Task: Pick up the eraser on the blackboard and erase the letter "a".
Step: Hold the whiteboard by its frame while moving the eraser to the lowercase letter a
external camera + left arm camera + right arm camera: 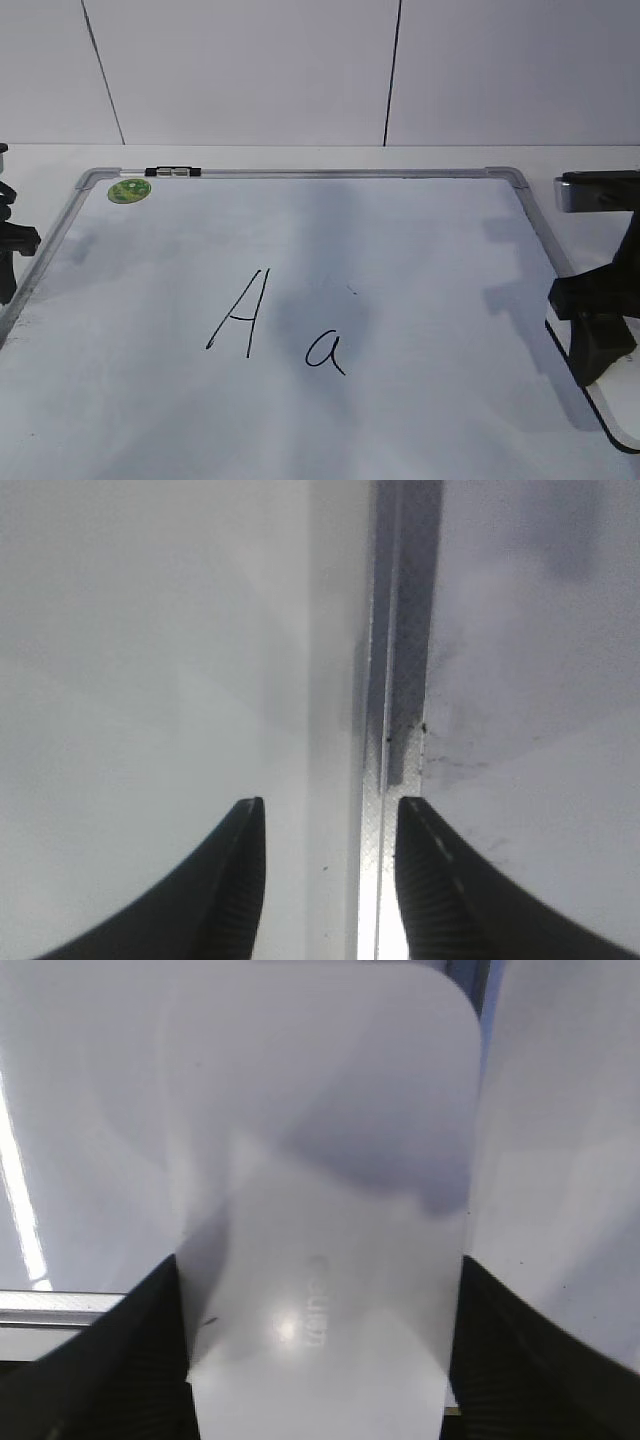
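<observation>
The blackboard (300, 173) is a white board with a silver frame, lying flat. The letter "a" (326, 352) is written in black near its middle, to the right of a taller capital "A" (238, 315). My right gripper (320, 1268) is shut on the eraser (320, 1160), with a finger pressed against each long side of the glossy white block. In the exterior view this gripper (592, 335) is at the board's right edge, with the eraser (622, 405) under it. My left gripper (330, 815) is open and empty over the board's left frame (385, 680).
A round green sticker (129, 189) sits in the board's far left corner. A small black and clear clip (172, 172) sits on the far frame. The left gripper (12, 245) stays at the far left edge. A white panelled wall stands behind.
</observation>
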You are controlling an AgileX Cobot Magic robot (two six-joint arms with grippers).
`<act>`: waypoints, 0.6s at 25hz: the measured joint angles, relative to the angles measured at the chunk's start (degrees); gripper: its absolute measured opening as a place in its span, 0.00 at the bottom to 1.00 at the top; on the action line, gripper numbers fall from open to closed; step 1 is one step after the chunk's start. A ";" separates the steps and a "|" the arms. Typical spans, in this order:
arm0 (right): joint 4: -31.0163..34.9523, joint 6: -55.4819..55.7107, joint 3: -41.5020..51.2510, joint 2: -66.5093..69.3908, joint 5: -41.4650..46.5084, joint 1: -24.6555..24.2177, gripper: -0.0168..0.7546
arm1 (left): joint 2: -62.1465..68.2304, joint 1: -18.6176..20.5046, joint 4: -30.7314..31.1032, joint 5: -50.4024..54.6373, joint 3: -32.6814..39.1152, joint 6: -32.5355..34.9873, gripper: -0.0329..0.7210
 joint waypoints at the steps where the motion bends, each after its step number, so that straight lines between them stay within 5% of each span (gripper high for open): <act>1: 0.00 0.00 0.00 0.00 0.00 0.00 0.75 | 0.00 0.00 0.00 -0.17 0.00 0.11 0.47; 15: 0.00 0.00 0.00 0.00 0.00 0.00 0.75 | 3.12 0.00 0.00 -0.90 0.00 0.59 0.44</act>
